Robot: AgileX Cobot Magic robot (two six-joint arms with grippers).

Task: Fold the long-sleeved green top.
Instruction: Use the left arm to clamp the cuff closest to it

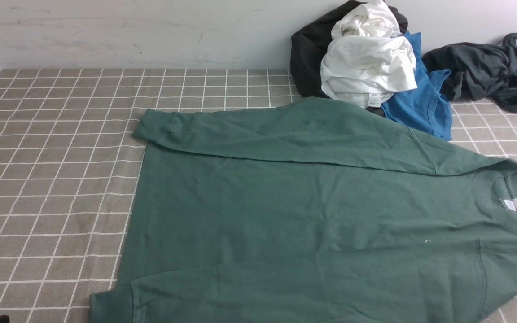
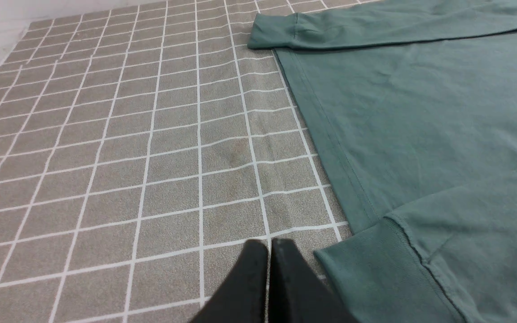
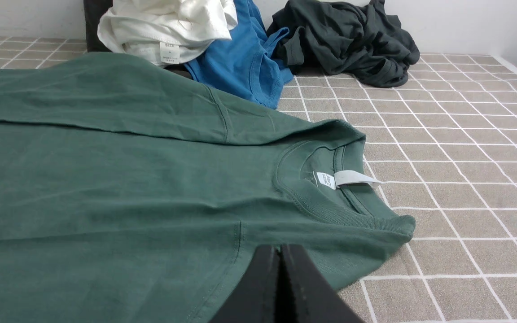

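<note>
Front view: green long-sleeved top (image 1: 312,206) fills centre and lower right, spread flat, both sleeves laid across the body, probably prepped for the next fold; left gripper (image 2: 269,246) pinched closed, empty, beside a cuff (image 2: 366,264); right gripper (image 3: 280,251) closed, empty, over the shoulder.

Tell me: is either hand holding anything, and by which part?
Nothing is held. The left hand and right hand are shut, empty; the green long-sleeved top lies ungripped.

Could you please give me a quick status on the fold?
Left tool shut, empty. Right tool shut, empty. Green top flat, both sleeves laid inward. Clothes pile against far sleeve.
</note>
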